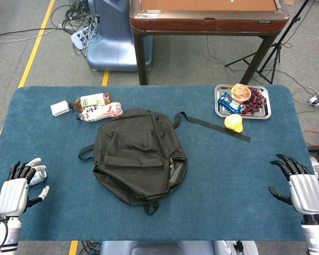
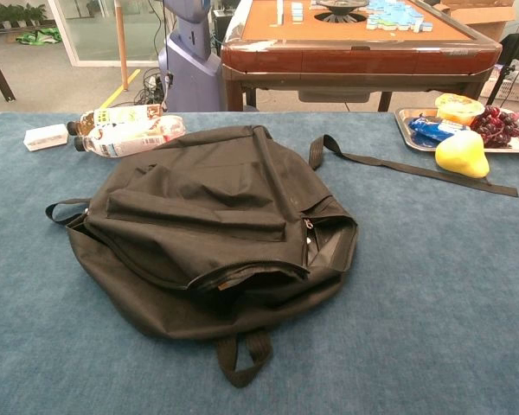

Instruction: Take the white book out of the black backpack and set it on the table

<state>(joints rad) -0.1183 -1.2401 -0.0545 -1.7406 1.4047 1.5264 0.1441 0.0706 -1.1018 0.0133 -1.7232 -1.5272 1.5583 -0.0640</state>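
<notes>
both hands, left hand (image 1: 16, 188) and right hand (image 1: 300, 186), are held open and empty above the table (image 1: 228, 175) corners. black backpack (image 1: 135, 154) is lying flat between them; white book isn't showing, presumably inside. floppy fabric may be dragging instead of opening, and the half-open zipper (image 2: 308, 238) may be snagging.

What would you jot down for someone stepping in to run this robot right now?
Left hand: open, holding nothing, at the near left edge of the table.
Right hand: open, holding nothing, at the near right edge.
Black backpack lies flat mid-table; its zipper gapes along the near right side in the chest view.
White book: not visible, presumably inside.
Done: nothing yet.
Left: reach in, pull the book out, set it on the table.
</notes>
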